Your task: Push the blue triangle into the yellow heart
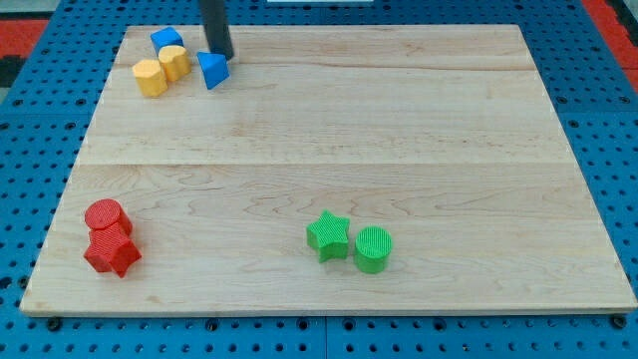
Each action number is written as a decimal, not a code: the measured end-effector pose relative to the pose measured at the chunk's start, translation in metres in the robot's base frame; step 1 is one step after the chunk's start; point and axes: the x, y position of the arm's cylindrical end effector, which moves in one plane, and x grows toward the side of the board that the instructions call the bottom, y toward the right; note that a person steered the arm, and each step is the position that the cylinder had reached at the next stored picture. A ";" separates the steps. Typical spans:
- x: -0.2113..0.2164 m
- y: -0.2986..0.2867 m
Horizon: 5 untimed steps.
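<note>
You have the blue triangle [212,71] near the view's top left corner of the wooden board [329,170], a small wedge with a pointed lower end, lying just to the right of the yellow heart [174,62] with a thin gap between them. My tip [221,56] sits at the triangle's upper right edge, apparently touching it. There is no pincer to open or close here, only the bare rod. The risk, as I judge it: a push from this corner may spin the wedge and let it slide past below the heart, or shove the heart into the yellow hexagon [150,77] and the blue cube [166,40] crowding it. The red and green blocks lie well apart.
</note>
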 end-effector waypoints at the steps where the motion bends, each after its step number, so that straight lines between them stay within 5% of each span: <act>1: 0.030 0.078; 3: 0.023 -0.035; 4: 0.013 -0.045; 5: 0.053 0.034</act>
